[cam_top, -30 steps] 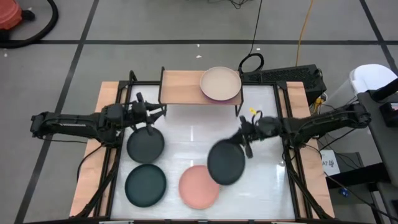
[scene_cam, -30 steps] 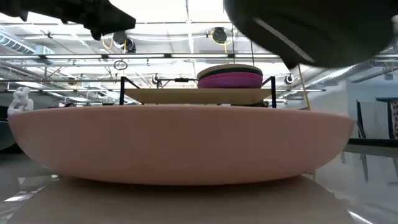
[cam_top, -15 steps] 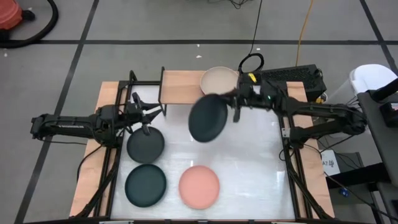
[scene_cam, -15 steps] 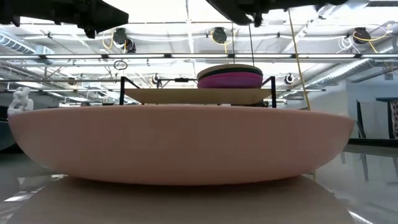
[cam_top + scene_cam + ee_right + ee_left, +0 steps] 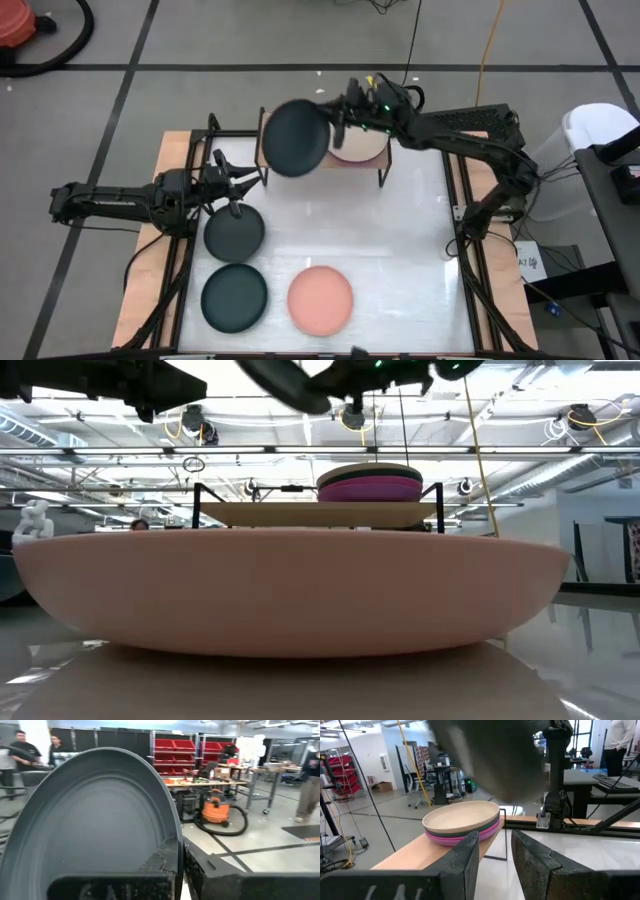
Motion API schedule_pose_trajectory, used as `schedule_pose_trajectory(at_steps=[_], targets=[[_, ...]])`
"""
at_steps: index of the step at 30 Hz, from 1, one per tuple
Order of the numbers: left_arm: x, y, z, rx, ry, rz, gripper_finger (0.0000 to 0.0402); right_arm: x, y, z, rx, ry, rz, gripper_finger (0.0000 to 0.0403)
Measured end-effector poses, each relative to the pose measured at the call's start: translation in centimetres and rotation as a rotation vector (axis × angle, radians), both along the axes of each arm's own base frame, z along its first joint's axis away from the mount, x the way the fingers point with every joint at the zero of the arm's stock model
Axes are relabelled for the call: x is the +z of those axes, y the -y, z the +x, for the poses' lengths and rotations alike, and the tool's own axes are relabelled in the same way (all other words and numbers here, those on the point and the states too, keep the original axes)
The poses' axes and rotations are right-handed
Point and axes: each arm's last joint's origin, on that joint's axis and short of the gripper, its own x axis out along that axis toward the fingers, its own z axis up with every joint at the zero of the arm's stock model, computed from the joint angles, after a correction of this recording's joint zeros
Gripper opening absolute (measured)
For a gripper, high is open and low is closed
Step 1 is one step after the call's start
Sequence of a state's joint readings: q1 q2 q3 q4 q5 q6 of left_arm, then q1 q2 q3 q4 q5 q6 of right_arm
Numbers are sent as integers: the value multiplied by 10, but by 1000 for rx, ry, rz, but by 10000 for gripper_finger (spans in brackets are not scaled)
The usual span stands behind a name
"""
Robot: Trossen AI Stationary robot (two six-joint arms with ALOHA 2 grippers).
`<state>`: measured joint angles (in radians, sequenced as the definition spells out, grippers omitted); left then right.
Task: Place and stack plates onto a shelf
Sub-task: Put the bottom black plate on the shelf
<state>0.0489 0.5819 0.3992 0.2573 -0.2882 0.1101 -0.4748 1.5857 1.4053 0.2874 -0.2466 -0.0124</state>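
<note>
My right gripper (image 5: 336, 124) is shut on a dark grey plate (image 5: 295, 138), held high over the left half of the light-wood shelf (image 5: 320, 515). The plate also shows in the low view (image 5: 285, 382). A stack with a beige plate (image 5: 362, 146) on top of purple and magenta ones (image 5: 470, 832) rests on the shelf's right half. My left gripper (image 5: 243, 180) is open and empty, just beyond another dark plate (image 5: 234, 232) that lies on the table. A dark teal plate (image 5: 234, 298) and a salmon pink plate (image 5: 321, 299) lie near the front edge. My right gripper pinches the dark grey plate's rim (image 5: 174, 851) between its two fingers, one on the hollow face and one on the underside. The fingers come roughly level from the table's right. The plate is lifted clear and tilted, sticking out beyond the fingers toward the left.
The shelf's black metal legs (image 5: 381, 176) stand at the table's far edge. Black frame rails run along the left (image 5: 190, 210) and right (image 5: 462, 230) sides. The salmon plate fills the low view (image 5: 290, 595). People stand in the room behind (image 5: 20, 745).
My right gripper has lifted the dark grey plate off the table from beside the salmon plate. It has carried it up, toward the far edge and to the left, until it hangs over the shelf's left half. The plate is now tilted.
</note>
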Motion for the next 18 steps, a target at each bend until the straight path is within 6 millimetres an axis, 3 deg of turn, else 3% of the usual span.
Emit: schedule_pose_trajectory(at_steps=[3, 9, 18], targets=[[0, 0, 0, 0, 0, 0, 120, -6, 24, 10, -43, -12, 3, 0], [0, 0, 0, 0, -3, 9, 120, -37, 63, 22, -115, -43, 29, 0], [0, 0, 0, 1, -4, 13, 120, -81, 88, 32, -149, -125, 87, 0]])
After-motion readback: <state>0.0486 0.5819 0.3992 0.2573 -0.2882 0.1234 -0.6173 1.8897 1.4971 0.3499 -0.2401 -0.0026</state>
